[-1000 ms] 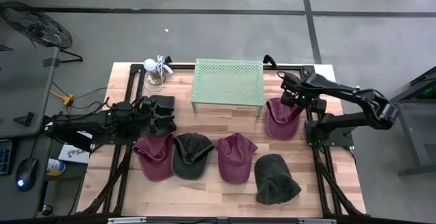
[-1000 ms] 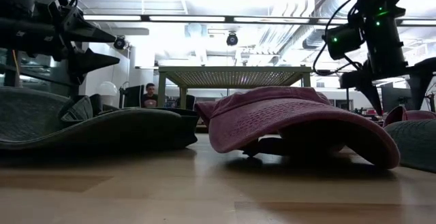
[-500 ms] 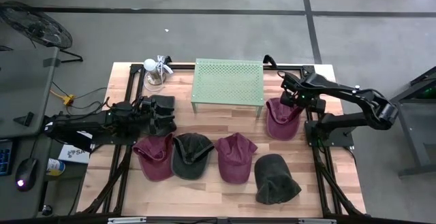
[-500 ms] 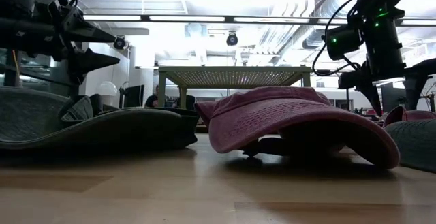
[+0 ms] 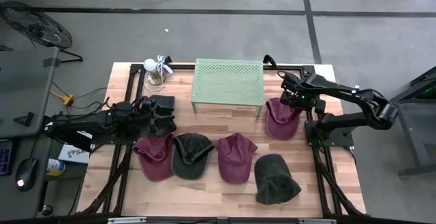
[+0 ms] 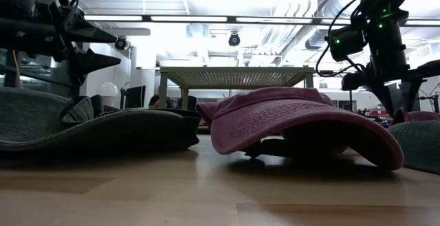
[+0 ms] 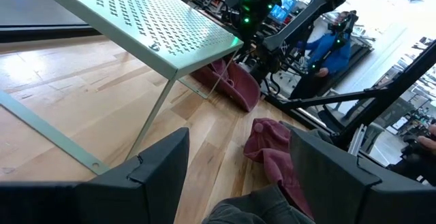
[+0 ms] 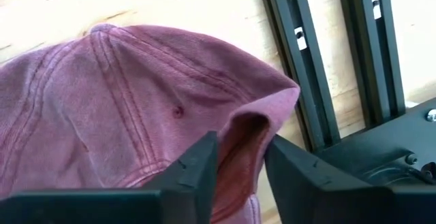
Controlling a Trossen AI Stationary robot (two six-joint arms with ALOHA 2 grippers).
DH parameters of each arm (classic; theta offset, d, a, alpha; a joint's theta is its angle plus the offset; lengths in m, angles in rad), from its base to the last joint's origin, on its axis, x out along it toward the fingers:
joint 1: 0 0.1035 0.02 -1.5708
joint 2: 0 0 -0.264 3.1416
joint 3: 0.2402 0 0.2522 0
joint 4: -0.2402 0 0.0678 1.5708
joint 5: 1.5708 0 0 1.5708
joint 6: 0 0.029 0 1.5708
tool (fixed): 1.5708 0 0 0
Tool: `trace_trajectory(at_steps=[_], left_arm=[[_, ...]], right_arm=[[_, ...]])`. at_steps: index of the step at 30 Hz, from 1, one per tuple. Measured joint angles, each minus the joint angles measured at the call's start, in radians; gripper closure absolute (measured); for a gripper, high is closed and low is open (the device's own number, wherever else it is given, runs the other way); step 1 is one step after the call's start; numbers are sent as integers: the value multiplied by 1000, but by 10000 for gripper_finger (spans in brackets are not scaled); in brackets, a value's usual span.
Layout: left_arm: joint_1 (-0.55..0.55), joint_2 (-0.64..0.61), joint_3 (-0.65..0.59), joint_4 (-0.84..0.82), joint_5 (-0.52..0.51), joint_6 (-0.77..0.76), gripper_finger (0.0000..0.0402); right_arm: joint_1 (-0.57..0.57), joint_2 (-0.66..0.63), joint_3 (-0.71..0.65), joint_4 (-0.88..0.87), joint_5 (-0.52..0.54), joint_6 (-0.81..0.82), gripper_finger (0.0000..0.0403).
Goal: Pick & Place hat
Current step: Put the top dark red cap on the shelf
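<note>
A maroon hat (image 5: 281,120) lies on the table just right of the green perforated rack (image 5: 228,82). My right gripper (image 5: 291,101) stands over the hat's far part, fingers closing on a raised fold of its edge (image 8: 248,118). A row of maroon and dark hats (image 5: 192,156) lies along the near half of the table, resting on their brims and crowns. My left gripper (image 5: 162,112) hovers open at the table's left, above that row, with nothing between its fingers (image 7: 163,166). My right gripper has a raised fold of the maroon hat's rim (image 8: 253,115), at the edge of the crown, between its two fingers (image 8: 197,166). The fingers come from above, pointing down. The hat's crown (image 8: 116,108) lies spread on the table.
The green rack stands on thin legs at the table's far middle. A clear glass with a small white object (image 5: 154,74) sits at the far left. Black frame rails (image 8: 320,54) run along the table's right side, close beside the maroon hat.
My right gripper has stayed in place over the maroon hat, and its fingers have drawn together around the hat's raised edge. The hat lies where it was. My left gripper has kept still.
</note>
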Motion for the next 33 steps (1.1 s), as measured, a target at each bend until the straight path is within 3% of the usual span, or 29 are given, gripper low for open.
trace_trajectory(at_steps=[9, 19, 33], left_arm=[[0, 0, 0, 0, 0, 0, 153], [0, 0, 0, 0, 0, 0, 153], [0, 0, 0, 0, 0, 0, 153]], right_arm=[[1, 0, 0, 0, -14, -21, 395], [28, -45, 41, -39, -29, -65, 400], [133, -162, 262, -295, 51, -85, 402]])
